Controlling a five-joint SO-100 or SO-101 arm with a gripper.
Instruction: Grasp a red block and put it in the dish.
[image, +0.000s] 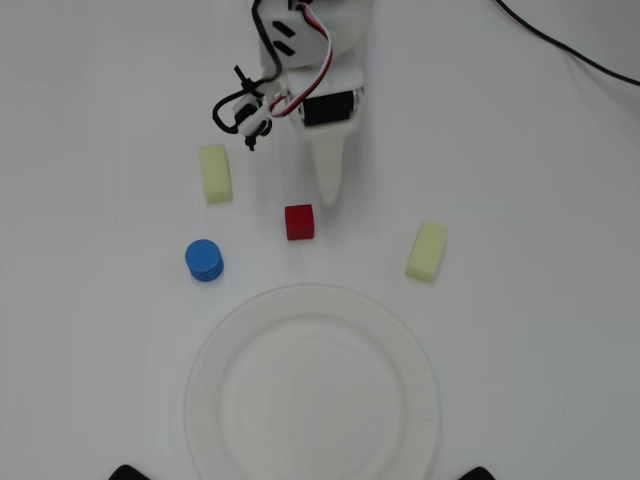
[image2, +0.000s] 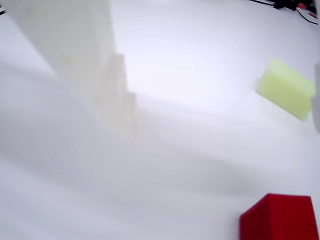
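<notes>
The work surface (image: 90, 90) is a plain, matte white table that is filling both views; no seam, edge or wall of the room is showing. A black cable (image: 570, 50) is crossing the top right corner of the overhead view. Two dark tabs (image: 130, 472) are sitting at the bottom edge. No brand, label or writing is readable anywhere.

The gripper (image: 327, 195) is reaching down from the top of the overhead view, with one pale finger (image2: 75, 45) showing blurred in the wrist view. Whether the jaws are apart or together cannot be told.

The red block (image: 299, 221) is lying on the table just below and left of the fingertip, apart from it. The dish (image: 310, 385) is lying below it, holding nothing. Two pale yellow blocks (image: 215, 173) (image: 427, 250) are flanking the red block, and a blue cylinder (image: 204, 260) is standing at lower left.
</notes>
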